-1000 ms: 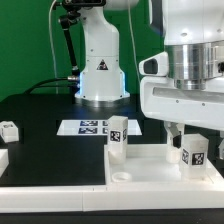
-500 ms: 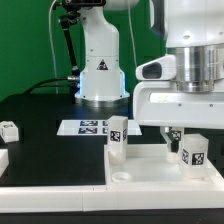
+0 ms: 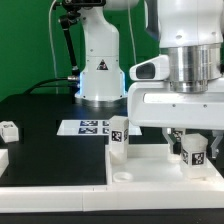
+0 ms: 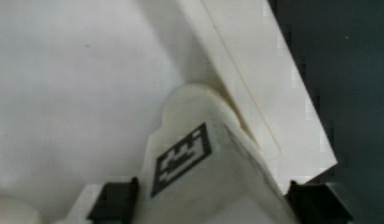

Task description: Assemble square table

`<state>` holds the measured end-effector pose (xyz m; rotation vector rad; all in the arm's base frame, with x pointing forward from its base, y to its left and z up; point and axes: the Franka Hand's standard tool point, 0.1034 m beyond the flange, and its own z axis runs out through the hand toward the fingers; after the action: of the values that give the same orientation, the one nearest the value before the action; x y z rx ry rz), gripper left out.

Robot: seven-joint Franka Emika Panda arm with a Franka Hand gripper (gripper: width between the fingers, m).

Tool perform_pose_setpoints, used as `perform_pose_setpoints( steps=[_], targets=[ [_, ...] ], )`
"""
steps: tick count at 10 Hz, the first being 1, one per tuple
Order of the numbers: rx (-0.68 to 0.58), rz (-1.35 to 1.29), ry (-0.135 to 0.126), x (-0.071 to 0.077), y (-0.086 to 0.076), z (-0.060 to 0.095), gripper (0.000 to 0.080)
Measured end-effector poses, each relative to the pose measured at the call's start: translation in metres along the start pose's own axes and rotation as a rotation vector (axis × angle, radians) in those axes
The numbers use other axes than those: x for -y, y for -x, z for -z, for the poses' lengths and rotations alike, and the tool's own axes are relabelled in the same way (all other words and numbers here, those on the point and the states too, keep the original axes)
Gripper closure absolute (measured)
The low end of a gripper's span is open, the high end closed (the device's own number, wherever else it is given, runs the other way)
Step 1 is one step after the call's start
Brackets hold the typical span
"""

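White plastic fills almost the whole wrist view. The leg (image 4: 207,150) stands in the lower middle of that frame with its tag facing the camera. The gripper (image 4: 217,203) straddles it, with one dark finger pad (image 4: 114,201) on each side. The pads are very near to the leg, but I cannot tell whether they already press on it.

In the exterior view the same leg (image 3: 194,153) is upright on the square tabletop (image 3: 150,172), at the lower right of the frame. A second leg (image 3: 118,136) stands in the middle, and a third leg (image 3: 9,130) lies at the far left edge.

To do this grasp well, I would close evenly on the two opposite faces of the leg. I would keep it vertical, without pushing it sideways on the slab, and only then turn it to screw it into the tabletop.

Compared with one second ago, the gripper has turned, but the arm (image 3: 185,95) has hardly moved sideways. The finger beside the leg has also come nearer to it. The legs themselves have hardly moved.
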<state>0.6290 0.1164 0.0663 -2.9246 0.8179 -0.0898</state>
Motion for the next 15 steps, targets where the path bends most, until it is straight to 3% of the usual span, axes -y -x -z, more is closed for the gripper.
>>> perform_pose_setpoints(
  steps=[5,6,9,11,13,14,15],
  targets=[
    [0.004,-0.387,0.0,-0.0011,0.0004,-0.0005,0.0399],
    [0.013,-0.597,-0.002,-0.0023,0.0007,-0.0006,0.0399],
    [0.059,-1.052,-0.047,-0.0014,0.0013,-0.0027,0.04],
    [0.056,-1.027,-0.047,-0.0009,0.0017,-0.0028,0.04],
    [0.054,-0.99,-0.044,-0.0007,0.0022,-0.003,0.0201],
    [0.031,-0.704,-0.023,-0.0001,0.0022,-0.0027,0.0165],
    [0.023,-0.557,-0.018,0.0021,0.0032,-0.0024,0.0165]
  ],
)
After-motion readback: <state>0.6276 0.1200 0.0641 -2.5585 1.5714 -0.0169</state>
